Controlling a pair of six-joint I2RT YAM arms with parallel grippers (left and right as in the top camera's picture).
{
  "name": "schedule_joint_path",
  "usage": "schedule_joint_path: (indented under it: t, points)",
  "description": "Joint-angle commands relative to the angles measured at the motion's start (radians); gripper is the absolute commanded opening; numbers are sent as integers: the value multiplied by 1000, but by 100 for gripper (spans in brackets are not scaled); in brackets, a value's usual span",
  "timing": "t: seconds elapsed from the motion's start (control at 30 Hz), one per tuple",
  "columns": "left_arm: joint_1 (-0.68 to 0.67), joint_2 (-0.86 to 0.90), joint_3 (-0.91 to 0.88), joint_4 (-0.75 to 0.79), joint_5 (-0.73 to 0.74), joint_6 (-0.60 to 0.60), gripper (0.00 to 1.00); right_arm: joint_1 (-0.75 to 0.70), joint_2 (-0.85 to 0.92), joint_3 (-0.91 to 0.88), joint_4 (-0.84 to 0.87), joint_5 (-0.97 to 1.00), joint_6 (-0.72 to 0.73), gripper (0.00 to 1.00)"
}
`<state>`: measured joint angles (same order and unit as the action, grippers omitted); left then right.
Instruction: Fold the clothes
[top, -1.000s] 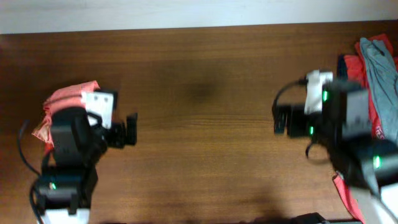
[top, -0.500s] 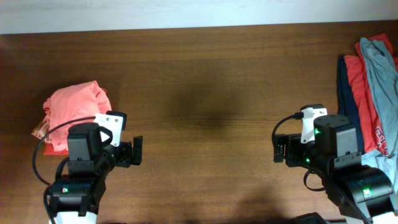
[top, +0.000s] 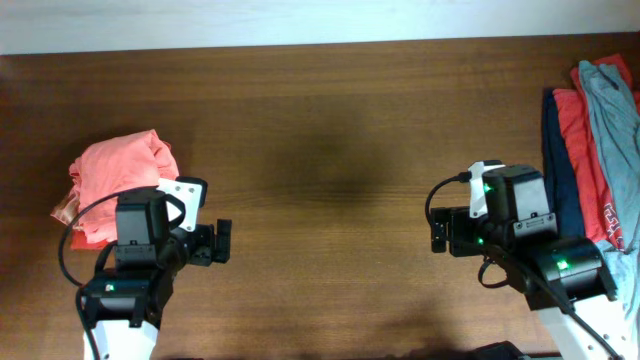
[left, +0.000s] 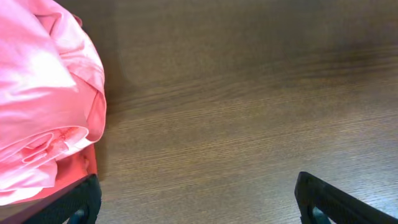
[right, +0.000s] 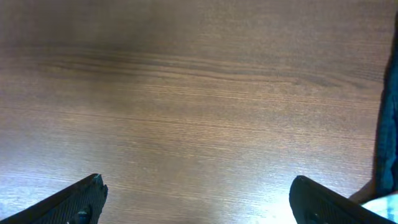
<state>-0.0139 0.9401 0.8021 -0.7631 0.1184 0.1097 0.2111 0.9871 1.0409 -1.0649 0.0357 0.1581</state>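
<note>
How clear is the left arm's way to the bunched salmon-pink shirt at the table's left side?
Probably yes. The left gripper is open and empty, the salmon-pink shirt lies close beside it, and nothing stands between them. It points past the shirt, so it must turn.

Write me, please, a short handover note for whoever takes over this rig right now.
Left claw: open, empty, over bare table next to the salmon-pink shirt.
Right claw: open, empty, over bare wood near the shirt pile.
Things: the salmon-pink shirt lies as a compact, slightly rumpled bundle at the table's left. Red, navy and grey-blue shirts overlap at the right edge.
Done: the pink shirt looks folded and set aside.
Left: the pile looks unfolded. The likely next step is to pull one shirt to the middle and fold it.
</note>
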Motion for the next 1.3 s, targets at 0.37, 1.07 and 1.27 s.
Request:
schedule_joint_path:
  t: [0.37,1.07,1.27]
  points:
    - [-4,14,-5,-2,-4,12,99,3,-422,-243,239,82,-23,99]
    - [-4,14,-5,-2,-4,12,99,-56,-983,-829,887,55,-261,99]
    - [-4,14,-5,-2,-4,12,99,-56,-983,-989,1093,49,-311,99]
